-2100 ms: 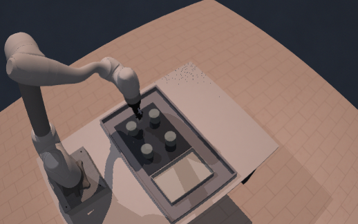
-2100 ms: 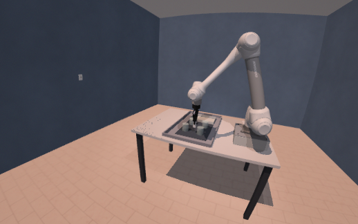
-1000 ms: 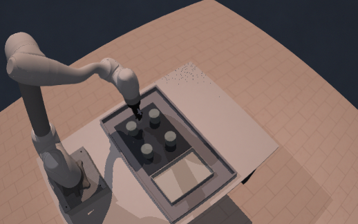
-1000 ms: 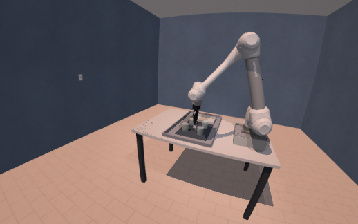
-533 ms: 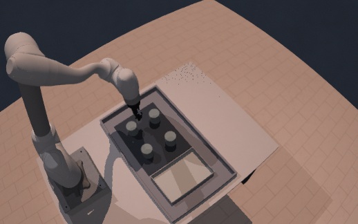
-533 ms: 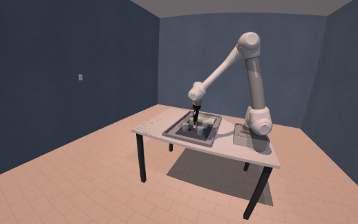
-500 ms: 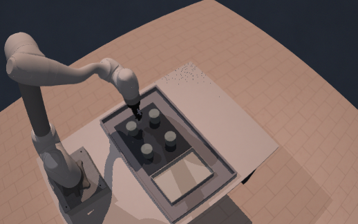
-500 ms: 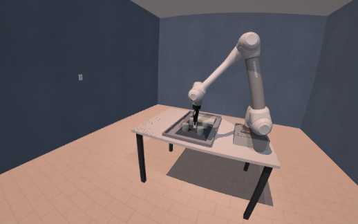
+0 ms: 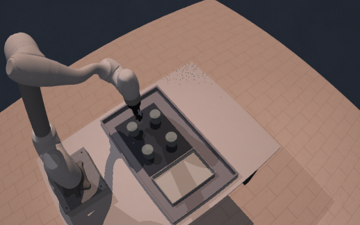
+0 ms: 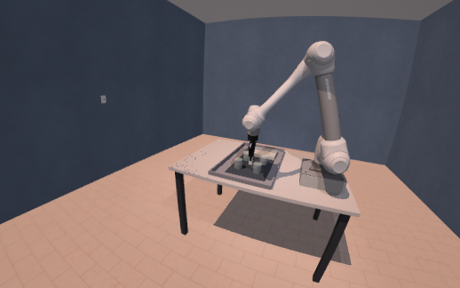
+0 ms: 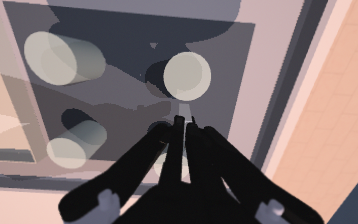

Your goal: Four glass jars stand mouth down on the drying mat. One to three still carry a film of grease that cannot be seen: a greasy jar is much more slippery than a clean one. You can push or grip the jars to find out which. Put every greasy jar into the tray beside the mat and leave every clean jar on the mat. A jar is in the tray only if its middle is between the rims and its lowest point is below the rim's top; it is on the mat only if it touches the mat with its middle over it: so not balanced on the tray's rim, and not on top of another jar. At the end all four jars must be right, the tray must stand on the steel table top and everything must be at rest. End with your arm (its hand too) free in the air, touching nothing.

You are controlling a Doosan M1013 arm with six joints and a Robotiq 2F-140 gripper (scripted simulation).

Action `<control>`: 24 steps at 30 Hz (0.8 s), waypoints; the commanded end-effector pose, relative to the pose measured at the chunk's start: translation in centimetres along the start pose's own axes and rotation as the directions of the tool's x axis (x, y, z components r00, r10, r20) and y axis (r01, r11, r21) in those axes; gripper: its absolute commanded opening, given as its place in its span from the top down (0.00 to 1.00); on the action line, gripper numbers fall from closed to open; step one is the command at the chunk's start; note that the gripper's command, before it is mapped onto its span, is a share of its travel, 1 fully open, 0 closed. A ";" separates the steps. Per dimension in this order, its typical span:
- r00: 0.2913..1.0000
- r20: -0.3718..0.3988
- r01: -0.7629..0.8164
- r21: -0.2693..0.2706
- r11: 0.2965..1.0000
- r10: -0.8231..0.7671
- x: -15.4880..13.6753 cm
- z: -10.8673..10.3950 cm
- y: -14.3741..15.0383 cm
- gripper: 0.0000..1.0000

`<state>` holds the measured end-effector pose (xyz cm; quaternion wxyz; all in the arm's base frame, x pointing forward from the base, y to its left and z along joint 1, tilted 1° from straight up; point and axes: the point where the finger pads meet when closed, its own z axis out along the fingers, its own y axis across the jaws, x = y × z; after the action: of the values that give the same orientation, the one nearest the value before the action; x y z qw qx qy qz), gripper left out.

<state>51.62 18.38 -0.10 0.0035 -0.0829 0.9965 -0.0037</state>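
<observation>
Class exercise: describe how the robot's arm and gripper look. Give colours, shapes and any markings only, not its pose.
The arm is pale off-white, built of smooth round tubes joined by bulbous rounded joints. Its upright link is a darker grey-beige and carries small lettering too blurred to read. No loose cables show. The gripper is black, with two slim tapering fingers on angled linkage bars.

Four jars [image 9: 147,151] on mat [image 9: 181,153], tray [image 9: 160,187] beside
</observation>
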 end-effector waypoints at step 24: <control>1.000 0.000 0.000 0.000 1.000 0.000 0.3 0.0 0.0 1.00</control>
<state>51.33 18.33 -0.11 0.0035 -0.0829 0.9965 -0.0037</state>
